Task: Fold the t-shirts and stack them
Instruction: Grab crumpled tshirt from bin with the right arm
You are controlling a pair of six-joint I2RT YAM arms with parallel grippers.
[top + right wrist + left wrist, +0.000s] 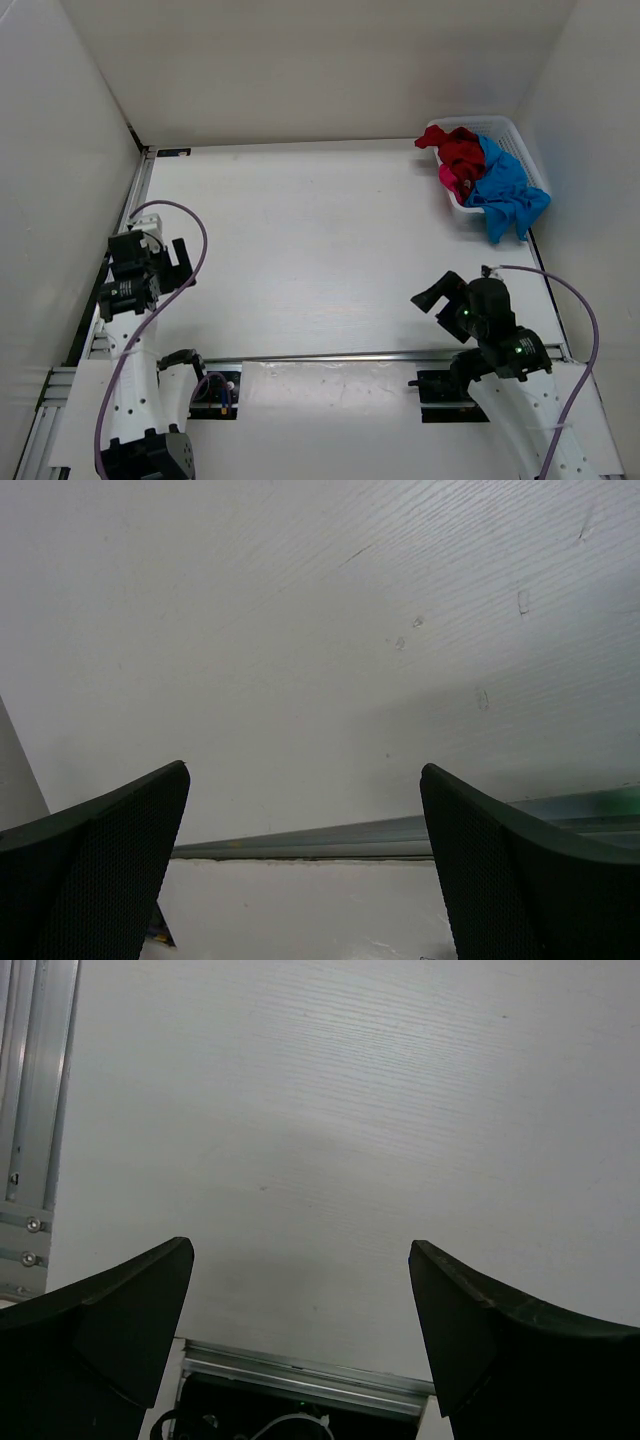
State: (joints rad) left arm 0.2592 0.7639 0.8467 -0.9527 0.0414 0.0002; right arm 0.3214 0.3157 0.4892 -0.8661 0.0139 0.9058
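Count: 3 tees, 1 basket, 2 arms.

Tees are all bunched, unfolded, in the white plastic mesh basket [517,130] at the far right corner of the white desk [300,230]:
- dark red cloth t-shirt [462,150]: on the pile's left, reaching the far-left corner of the basket
- magenta-pink cloth t-shirt [450,181]: only a small patch shows, at the near-left side under the red one
- bright blue cloth t-shirt [505,185]: right of the red and touching it, spilling over the basket's near rim so that a tail hangs outside it

Nothing is folded or stacked, and no shirt is spread out on the desk.

Left arm [135,275]: white links, black wrist, up from its base along the desk's left edge. Wrist sits near the left rail and points right, toward the middle. Left jaws wide apart, nothing between them; the wrist camera sees only bare desk and a strip of aluminium rail [300,1380].

Right arm [490,320]: elbow bent, at the near right. Black wrist aims left and away from the base. Right jaws also wide apart and holding nothing, over bare desk.

Both arms are well apart from the basket. 2 purple cables, one looped on each arm [190,240] [585,310].
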